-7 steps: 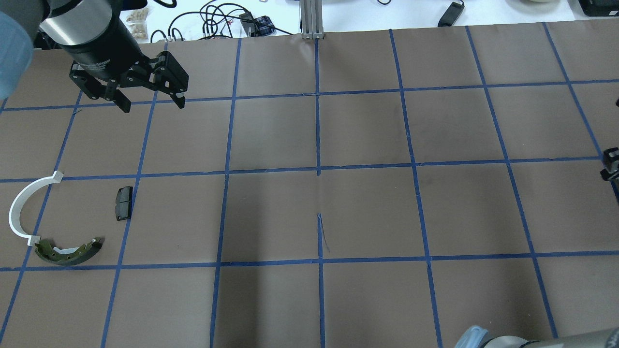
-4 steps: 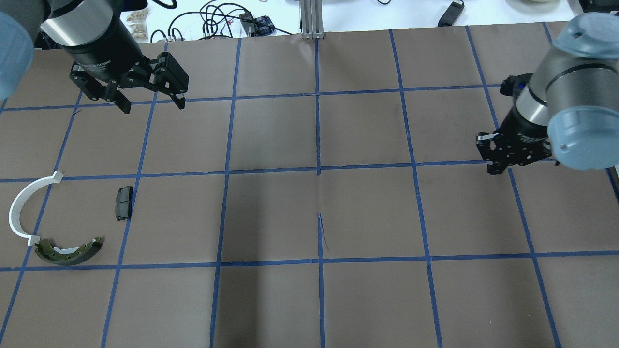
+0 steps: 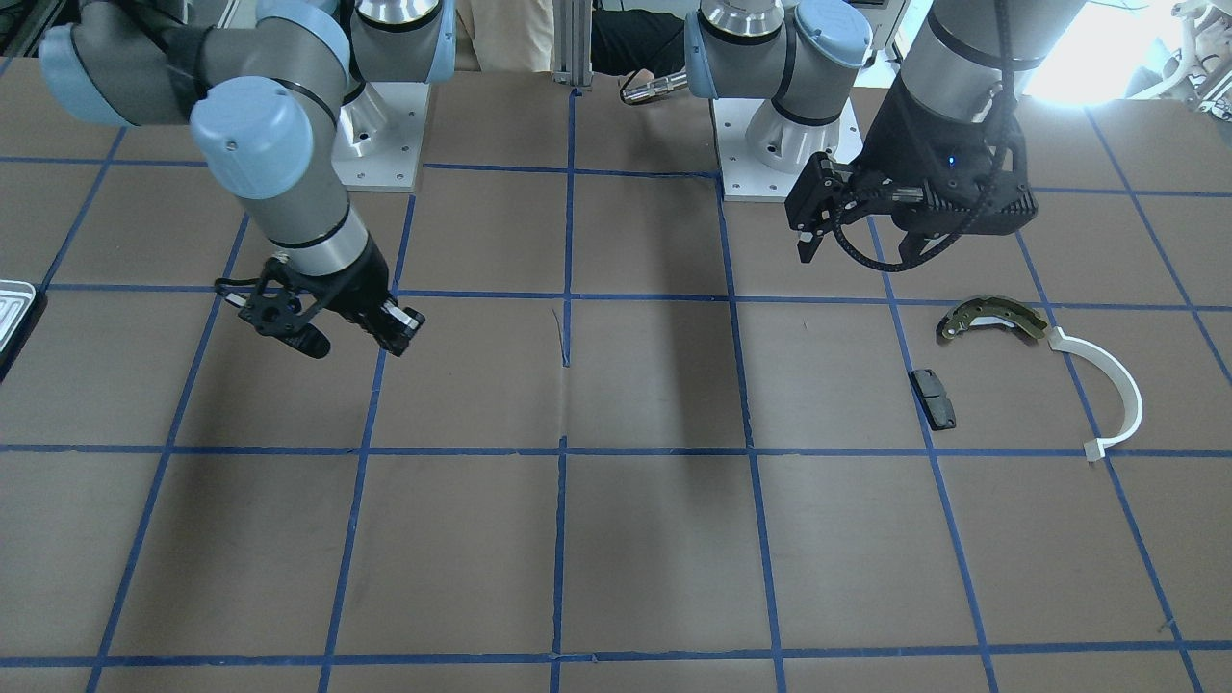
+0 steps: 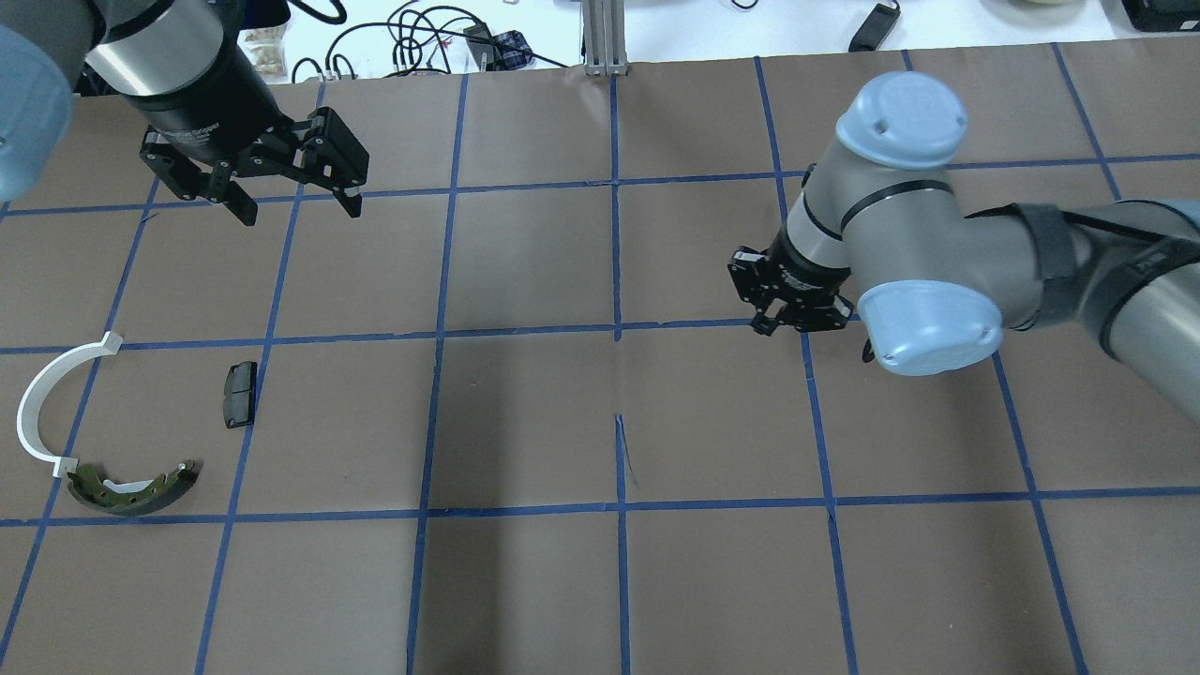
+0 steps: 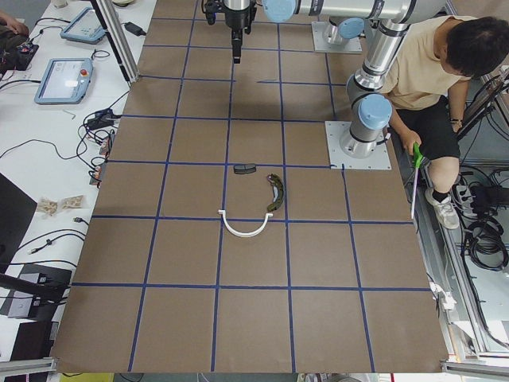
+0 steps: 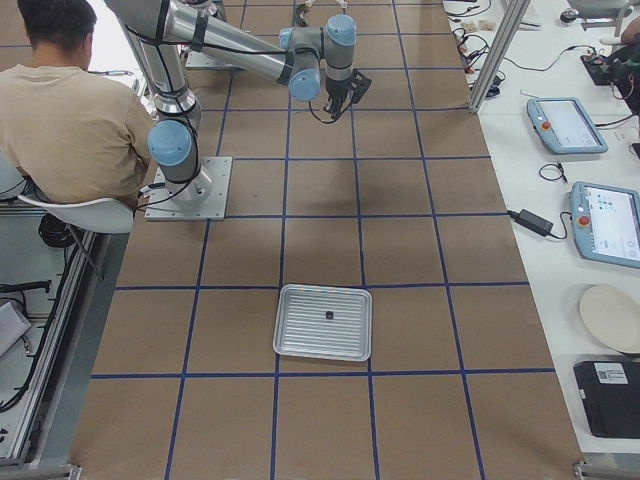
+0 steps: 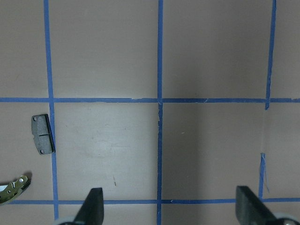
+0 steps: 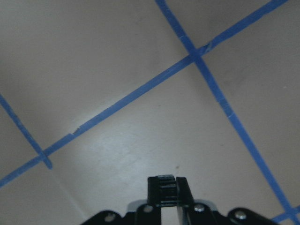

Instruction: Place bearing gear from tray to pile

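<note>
Matte, creased brown paper covers the table (image 4: 525, 412), ruled into squares by blue tape (image 4: 525, 331). My right gripper (image 4: 771, 323) hangs above it near the middle, black fingers drawn together. In the wrist view a small dark toothed piece shows at their tips, and I read it as the bearing gear (image 8: 167, 181), nipped between them. The left gripper (image 4: 298, 208) hovers with its fingers spread wide and nothing between. Farther out on that side lies the pile (image 4: 240, 394): a flat black rectangular pad (image 3: 934, 397), a curved olive metal brake shoe (image 4: 131, 492) and a thin white plastic arc (image 4: 37, 403) ending just beside the shoe. The tray (image 6: 300, 345), silvery, ribbed and round-cornered, sits well apart at the right end. A dark speck (image 6: 329, 316) in it is too small to identify.
</note>
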`<state>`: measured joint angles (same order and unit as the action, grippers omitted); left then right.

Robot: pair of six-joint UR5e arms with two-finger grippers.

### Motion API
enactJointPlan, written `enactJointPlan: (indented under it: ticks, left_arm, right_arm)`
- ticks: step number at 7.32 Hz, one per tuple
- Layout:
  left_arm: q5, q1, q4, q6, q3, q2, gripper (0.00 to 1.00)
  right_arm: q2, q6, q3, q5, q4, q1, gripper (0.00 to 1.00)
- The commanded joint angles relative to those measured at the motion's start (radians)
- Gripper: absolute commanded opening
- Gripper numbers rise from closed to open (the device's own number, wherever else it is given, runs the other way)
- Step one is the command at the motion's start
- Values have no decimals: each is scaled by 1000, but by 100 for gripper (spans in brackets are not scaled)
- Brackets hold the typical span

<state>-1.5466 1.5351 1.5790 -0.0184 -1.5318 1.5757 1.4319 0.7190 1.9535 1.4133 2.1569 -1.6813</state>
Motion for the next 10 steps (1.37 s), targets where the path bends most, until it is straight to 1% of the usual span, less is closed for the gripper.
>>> enactJointPlan:
  ticks: [1, 2, 3, 4, 5, 6, 7, 8, 9, 10]
  left_arm:
    - [-1, 2, 1, 0, -5, -2, 100]
    - [-1, 0, 1, 0, -7, -3, 100]
    - [-1, 0, 1, 0, -7, -3, 100]
    - [-1, 0, 1, 0, -7, -3, 100]
    - [-1, 0, 1, 0, -7, -2, 100]
    - [-1, 0, -1, 0, -5, -2, 100]
    - [0, -1, -1, 0, -5, -2, 100]
    - [0, -1, -1, 0, -7, 0, 100]
    - [6, 2, 1, 2, 5, 26, 100]
    - [16, 8, 1, 17, 4, 47, 100]
  right_arm:
    - [-108, 332, -1, -172, 284, -137, 0]
    - [-151, 396, -2, -171, 329, -158, 0]
    - [-165, 396, -2, -172, 328, -164, 0]
    - [-166, 384, -5, -171, 327, -164, 71]
    - [-175, 346, -5, -172, 327, -163, 100]
    - [-177, 323, -10, -165, 327, -163, 100]
    - [-171, 227, -16, -131, 319, -152, 100]
    - [-163, 13, -8, 15, 298, -117, 100]
    - [-124, -171, -11, 88, 193, -65, 100]
    - [-44, -369, -13, 126, 58, 19, 100]
